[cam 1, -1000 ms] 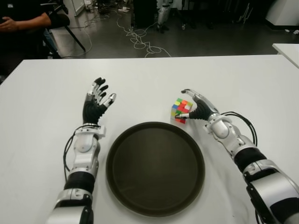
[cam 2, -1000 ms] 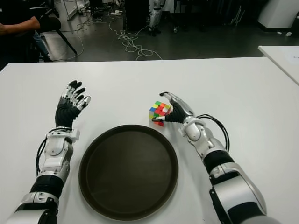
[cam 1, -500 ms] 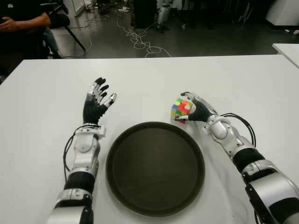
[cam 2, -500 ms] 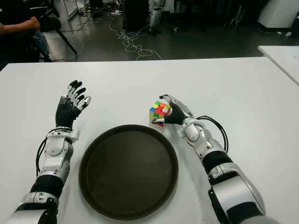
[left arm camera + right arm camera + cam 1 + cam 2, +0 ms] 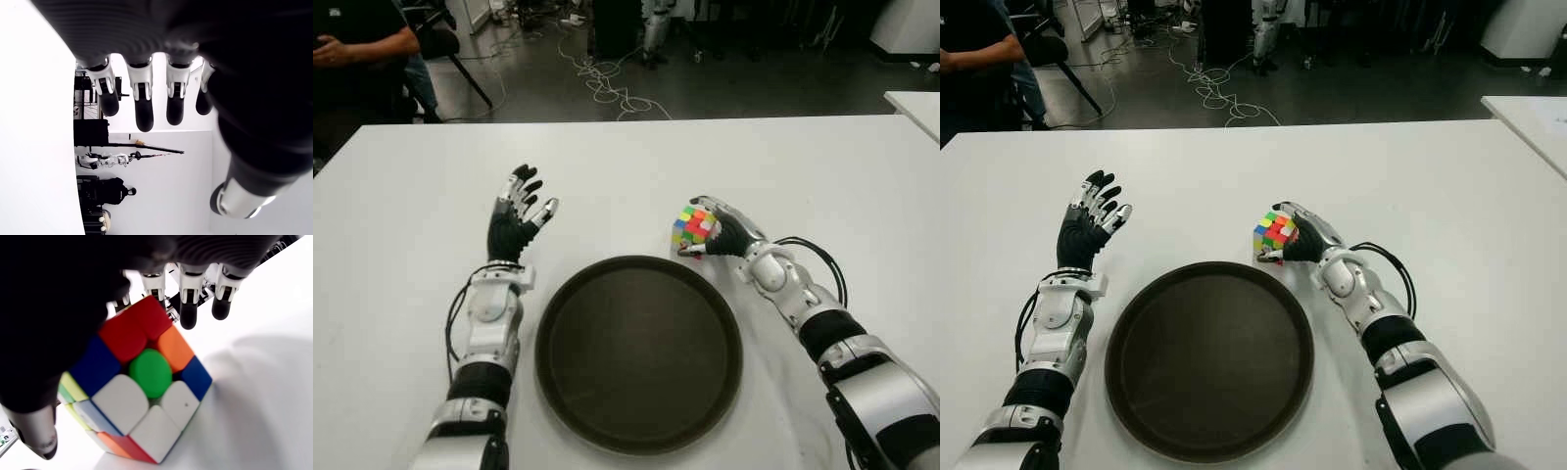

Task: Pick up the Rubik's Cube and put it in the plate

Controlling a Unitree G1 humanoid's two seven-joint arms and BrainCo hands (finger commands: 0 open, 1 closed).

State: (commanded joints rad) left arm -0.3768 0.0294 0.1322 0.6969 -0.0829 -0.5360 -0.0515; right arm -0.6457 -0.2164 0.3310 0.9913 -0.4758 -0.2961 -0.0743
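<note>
The cube sits on the white table, just beyond the far right rim of the plate, and the right robot hand is wrapped around it: the fingers arch over its top and far side while the thumb presses in low on the near side. From the head cameras the cube shows mostly green, yellow and red squares and looks tilted, but whether it is clear of the table cannot be told there. The right wrist view adds what the head views hide: the cube is canted on one edge, with white, green, red, blue and orange squares facing the camera, its lower corner at or just above the table, with a shadow beside it, and three fingertips reach past its far edge. The plate is a dark round tray with a raised rim, and nothing lies in it. The left robot hand shows to the left of the plate, palm sideways and fingers spread, holding nothing; its own wrist view shows four straight fingertips. At the far left edge a seated person is partly in view.
</note>
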